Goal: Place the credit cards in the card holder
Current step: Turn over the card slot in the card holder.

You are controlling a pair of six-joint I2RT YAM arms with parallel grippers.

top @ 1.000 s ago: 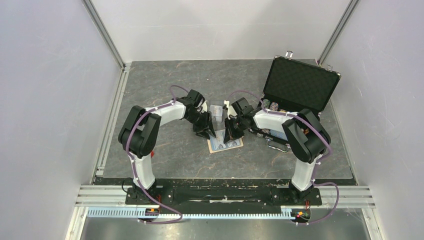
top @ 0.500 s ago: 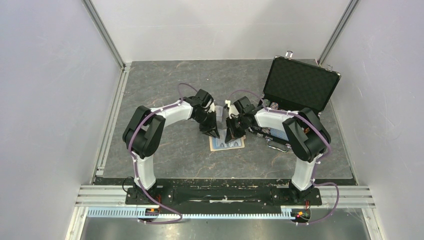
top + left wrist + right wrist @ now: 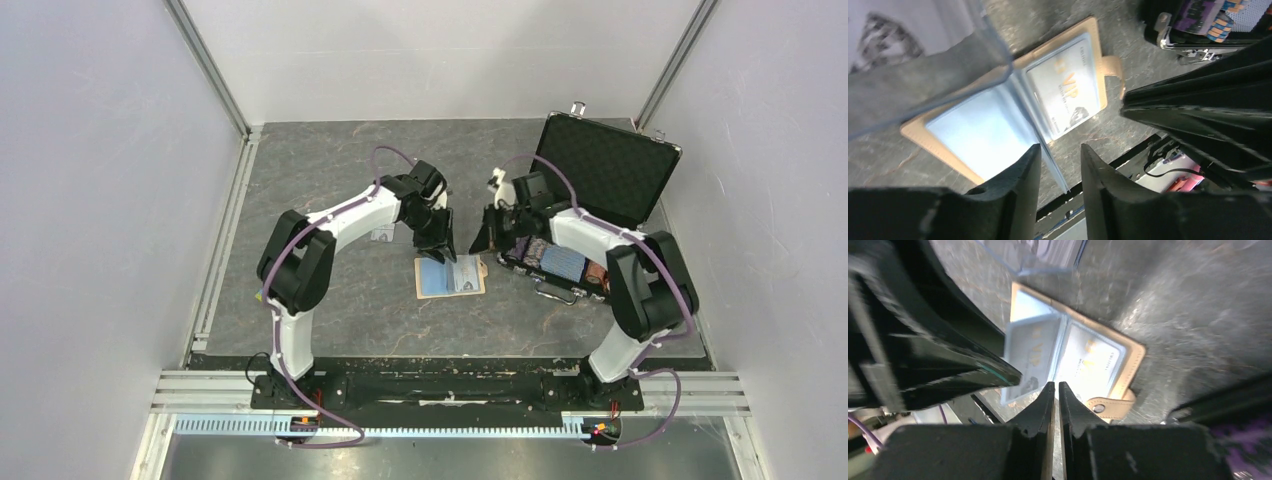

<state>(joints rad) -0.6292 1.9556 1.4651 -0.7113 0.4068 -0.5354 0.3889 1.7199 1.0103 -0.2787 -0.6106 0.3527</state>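
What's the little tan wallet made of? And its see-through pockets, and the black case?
The card holder looks like matte tan leather or fake leather; I can't tell which. Its pockets look like thin, shiny bluish plastic, since a card shows through. The black case lid seems lined with dimpled foam.

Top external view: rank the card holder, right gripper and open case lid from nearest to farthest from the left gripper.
From the left gripper:
1. card holder, just toward the bases.
2. right gripper, to its right.
3. case lid, far right, at the back.
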